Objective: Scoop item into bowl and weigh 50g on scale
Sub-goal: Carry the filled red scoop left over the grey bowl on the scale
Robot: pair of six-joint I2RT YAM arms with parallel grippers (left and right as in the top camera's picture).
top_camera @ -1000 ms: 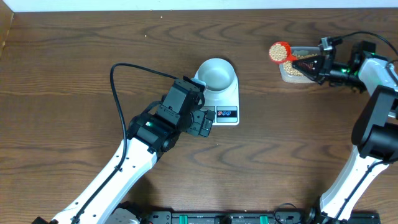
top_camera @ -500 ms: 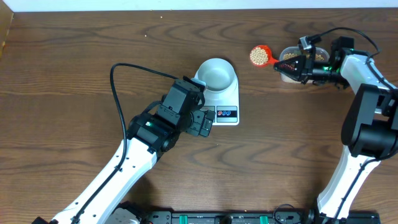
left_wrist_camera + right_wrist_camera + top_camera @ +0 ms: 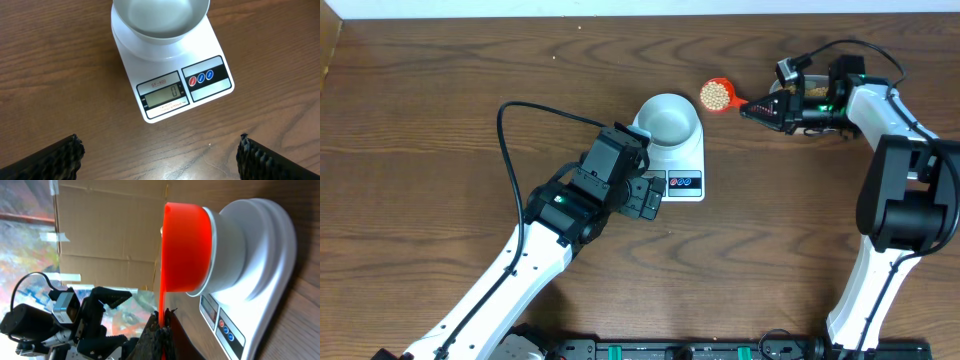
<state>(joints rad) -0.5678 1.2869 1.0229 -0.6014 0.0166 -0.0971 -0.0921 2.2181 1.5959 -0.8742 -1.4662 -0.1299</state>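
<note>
- Overhead, we see the beans (image 3: 717,95) heaped in the round cup of a red scoop (image 3: 725,97). The cup is just right of the bowl (image 3: 669,118) and apart from its rim.
- From the right wrist we cannot see the beans. That view gives only the red outer wall of the scoop (image 3: 186,247), with the bowl (image 3: 230,242) and the scale (image 3: 272,280) behind it.
- Seen from above, the scoop's long axis runs roughly left to right across the table (image 3: 440,100), cup end toward the bowl and handle toward the right tool (image 3: 763,108).
- The right tool is clamped tight on the thin handle, which in its own view drops straight between the dark fingers (image 3: 155,337).
- The bowl sits on the scale. The left wrist view shows its inside as bare pale surface, and the display (image 3: 162,95) reads 0 beside the red and blue buttons (image 3: 200,77).
- The left tool (image 3: 159,150) is spread wide with nothing in it, over the table on the display side of the scale.
</note>
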